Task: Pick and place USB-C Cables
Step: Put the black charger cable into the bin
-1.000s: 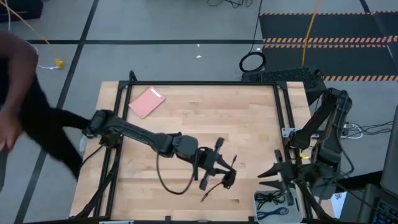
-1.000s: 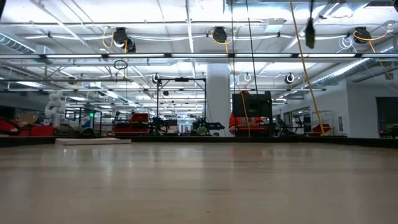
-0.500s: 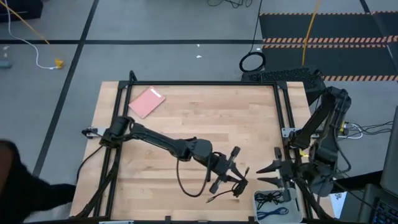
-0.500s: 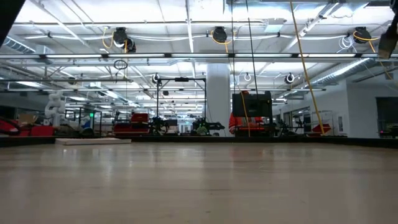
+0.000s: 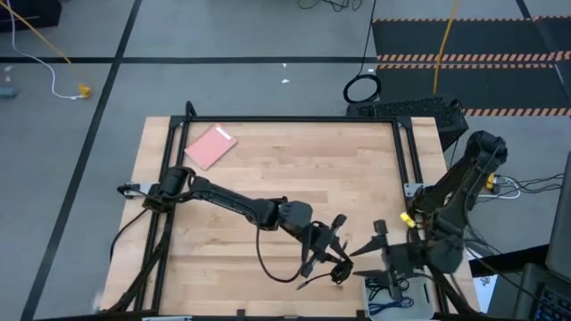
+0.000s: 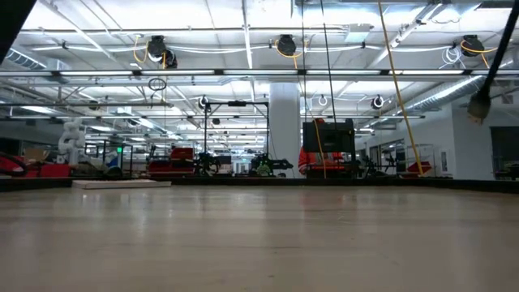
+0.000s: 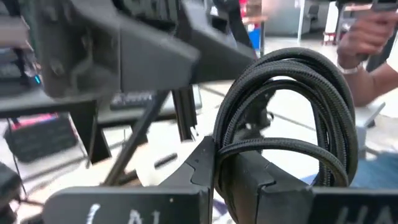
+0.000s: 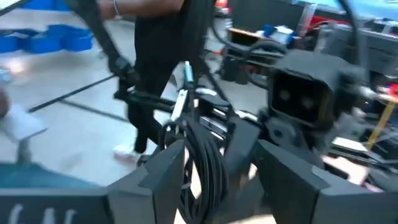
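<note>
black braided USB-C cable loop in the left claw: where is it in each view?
High view: black braided looped USB-C cable, lower centre-right, in the left claw.
Low view: not in it.
Left wrist view: large loop rising from that claw's shut fingers.
Right wrist view: centre, between the open fingers of the right claw.
Shared landmark: the left claw gripping it.

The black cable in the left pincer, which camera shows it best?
The left wrist view: the black cable loops large, clamped in the left pincer. The right wrist view shows it between spread fingers. The high view shows it small; the low view shows none.
</note>
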### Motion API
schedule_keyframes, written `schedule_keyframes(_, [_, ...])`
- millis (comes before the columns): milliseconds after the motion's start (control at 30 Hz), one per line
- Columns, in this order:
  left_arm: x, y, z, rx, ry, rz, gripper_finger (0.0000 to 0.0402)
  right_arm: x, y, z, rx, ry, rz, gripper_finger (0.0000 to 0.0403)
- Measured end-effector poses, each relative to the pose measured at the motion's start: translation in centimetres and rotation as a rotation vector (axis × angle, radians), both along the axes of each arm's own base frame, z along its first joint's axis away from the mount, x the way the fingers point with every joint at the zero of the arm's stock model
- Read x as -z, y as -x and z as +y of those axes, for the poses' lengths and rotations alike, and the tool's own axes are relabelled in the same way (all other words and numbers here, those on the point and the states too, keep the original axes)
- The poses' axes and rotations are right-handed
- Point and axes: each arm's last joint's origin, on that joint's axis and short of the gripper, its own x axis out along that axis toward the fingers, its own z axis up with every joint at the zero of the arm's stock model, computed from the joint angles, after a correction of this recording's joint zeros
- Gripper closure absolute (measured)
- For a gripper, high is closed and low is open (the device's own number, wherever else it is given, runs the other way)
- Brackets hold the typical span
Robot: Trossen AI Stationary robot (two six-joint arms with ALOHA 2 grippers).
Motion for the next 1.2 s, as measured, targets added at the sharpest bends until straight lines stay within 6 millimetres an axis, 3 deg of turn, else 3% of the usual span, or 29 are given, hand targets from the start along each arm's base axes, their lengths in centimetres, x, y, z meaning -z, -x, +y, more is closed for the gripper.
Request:
schedule_keyframes(233, [0.6, 0.0, 0.0, 0.000, -0.020, 0.052, 0.0371, 0.4, -1.7, -0.9, -0.096, -0.022, 0.045, 0.0206])
schedule_keyframes(533, [0.8, 0.0, 0.2, -0.003, -0.018, 0.079, 0.0371, 1.3, -3.1, -1.3, -0.196, 0.000, 0.102, 0.0229])
schedule_keyframes(700, [0.8, 0.0, 0.1, 0.013, -0.006, 0.092, 0.0371, 1.5, -3.2, -1.4, -0.196, 0.012, 0.117, 0.0269])
schedule_keyframes(967, [0.8, 0.1, 0.1, 0.018, 0.010, 0.105, 0.0368, 1.6, -3.3, -1.6, -0.206, 0.018, 0.127, 0.0366])
schedule_keyframes(1067, [0.9, 0.1, 0.1, 0.016, 0.013, 0.114, 0.0345, 1.5, -3.3, -1.6, -0.203, 0.005, 0.130, 0.0392])
schedule_keyframes(1200, [0.0, 0.8, -0.2, -0.093, -0.032, 0.139, 0.0279, 1.1, -3.0, -1.9, -0.184, -0.065, 0.135, 0.0388])
